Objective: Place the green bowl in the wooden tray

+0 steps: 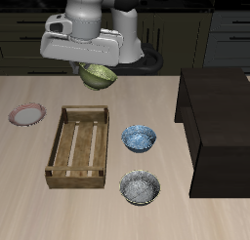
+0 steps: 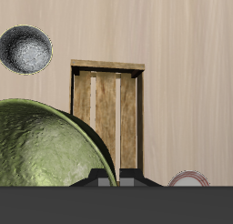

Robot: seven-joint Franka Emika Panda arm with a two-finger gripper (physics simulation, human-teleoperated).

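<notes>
My gripper [image 1: 96,68] is shut on the green bowl [image 1: 98,76], an olive round bowl with a mottled inside, and holds it tilted in the air above the table, just behind the far end of the wooden tray [image 1: 80,145]. In the wrist view the green bowl [image 2: 45,146] fills much of the frame close to the camera. The wooden tray [image 2: 107,109] lies below with its slatted bottom bare. The fingertips show at the bowl's rim.
Two blue-grey patterned bowls [image 1: 139,138] [image 1: 141,186] stand beside the tray; one also shows in the wrist view [image 2: 25,50]. A flat pink plate [image 1: 26,114] lies on the tray's other side, its rim [image 2: 188,178] seen from the wrist. A dark cabinet block [image 1: 220,127] stands at the table's side.
</notes>
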